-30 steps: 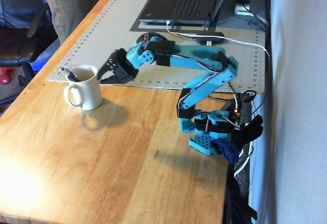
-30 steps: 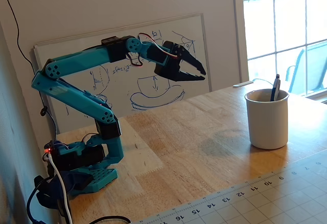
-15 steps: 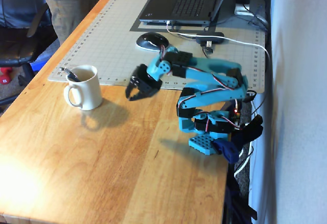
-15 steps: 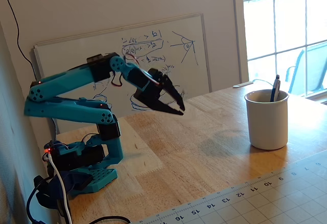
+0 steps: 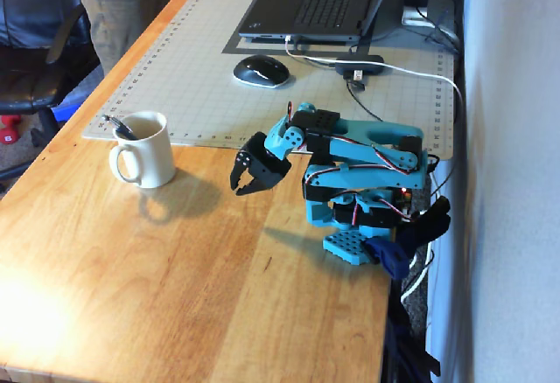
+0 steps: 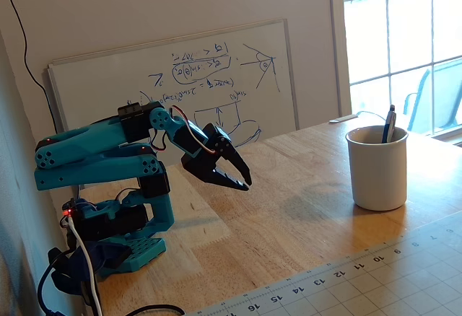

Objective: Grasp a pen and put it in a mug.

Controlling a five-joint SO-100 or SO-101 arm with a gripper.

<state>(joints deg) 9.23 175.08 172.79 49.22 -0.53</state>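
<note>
Task looks basically done, judging by layout: pen [image 6: 389, 123] stands inside mug [image 6: 377, 169], leaning on the rim, top end poking out. In the other fixed view the pen [image 5: 118, 126] shows at approx 10 o'clock on the rim of the mug [image 5: 143, 150], slanting up and out. Nothing left but parking the arm, I'd say.

Gripper [image 6: 234, 180] is folded in close to the arm's base, well apart from the mug, hanging above the tabletop [image 6: 303, 215] w/ nothing between the fingers [image 6: 242, 173]; they're spread, jaws parted and empty. Same in the high fixed view: gripper [image 5: 246, 182] at approx 3 o'clock from the mug, tips pointed down.

Hard to make out:
- Pen's lower part hidden by mug wall; can't tell if the tip reaches the bottom.
- Mug handle not visible in the low fixed view; it shows only in the high view.
- Person [image 5: 120, 3] at 11 o'clock of the high view cut off by frame, torso/legs only.
- Laptop [image 5: 319, 0] cropped at the top edge.
- Whiteboard [image 6: 184, 85] scribbles unreadable.
</note>
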